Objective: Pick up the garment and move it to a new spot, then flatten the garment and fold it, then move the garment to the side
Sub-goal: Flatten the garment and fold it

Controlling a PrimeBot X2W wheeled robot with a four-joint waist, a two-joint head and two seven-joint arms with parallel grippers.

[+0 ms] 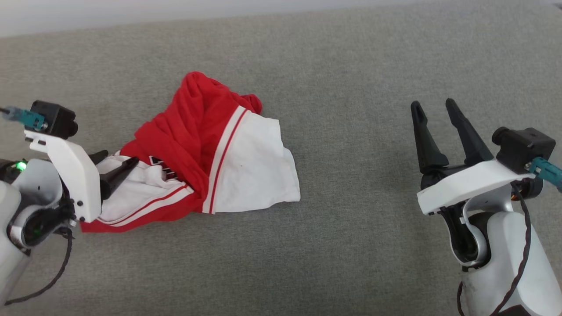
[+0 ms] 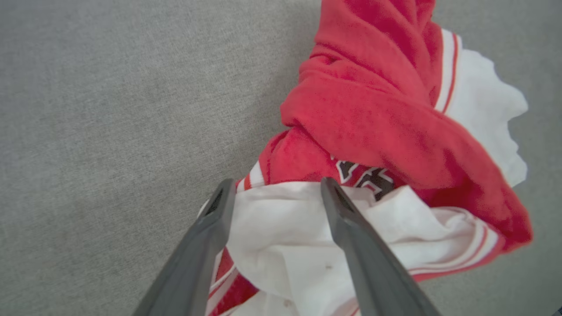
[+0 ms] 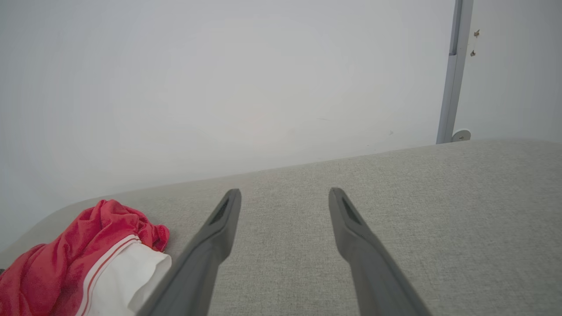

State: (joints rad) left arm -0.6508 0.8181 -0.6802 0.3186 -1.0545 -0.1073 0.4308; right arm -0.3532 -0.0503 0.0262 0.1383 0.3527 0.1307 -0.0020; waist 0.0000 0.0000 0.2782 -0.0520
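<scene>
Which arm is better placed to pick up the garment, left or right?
Left: the left gripper is open right over the garment; the right gripper is far off, above the grey surface.

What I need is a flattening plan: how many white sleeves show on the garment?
2. One white sleeve spreads flat on the garment's right in the head view; the other sleeve lies crumpled at its left, by the open left end effector. Folds may hide parts.
</scene>
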